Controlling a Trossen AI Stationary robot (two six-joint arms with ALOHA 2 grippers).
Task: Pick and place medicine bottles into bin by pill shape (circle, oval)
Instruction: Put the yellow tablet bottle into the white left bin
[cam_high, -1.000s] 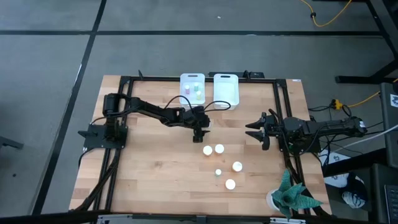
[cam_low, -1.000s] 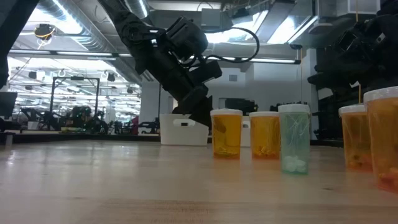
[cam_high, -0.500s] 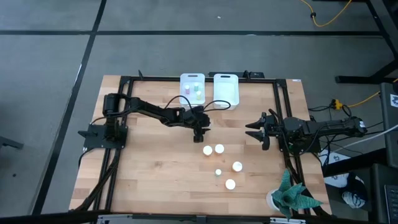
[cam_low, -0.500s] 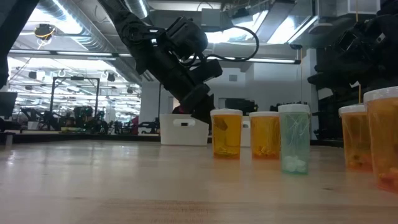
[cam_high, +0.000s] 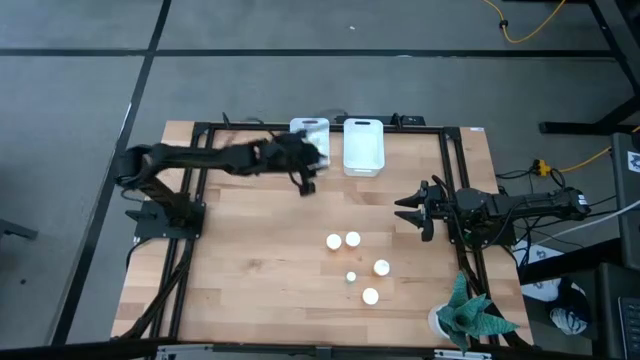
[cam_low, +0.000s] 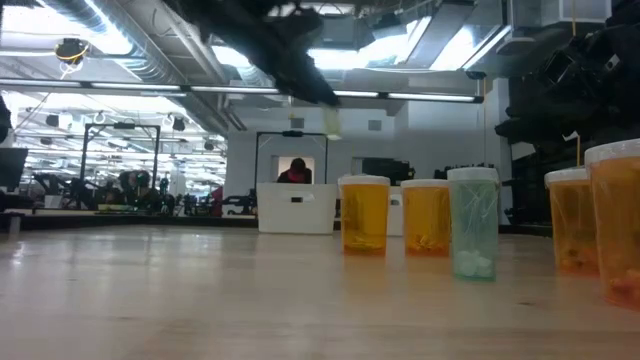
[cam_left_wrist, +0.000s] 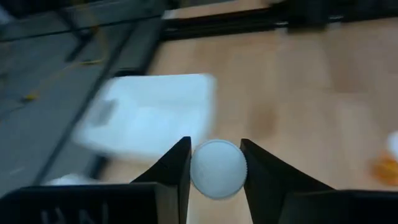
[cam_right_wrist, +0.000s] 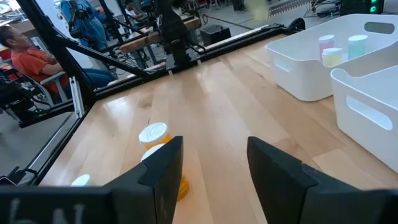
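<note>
My left pincer has just clenched on a small bottle and lifted it toward the left bin; my right pincer waits, released.

Robotics lab: ceiling ducts, benches w/ gear.

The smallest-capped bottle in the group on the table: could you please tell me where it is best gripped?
Take the small bottle across its white cap, probably straight from above: it stands upright, round, apart from neighbours. The left gripper is shut on another bottle near the bins; the open right gripper waits nearby.
</note>
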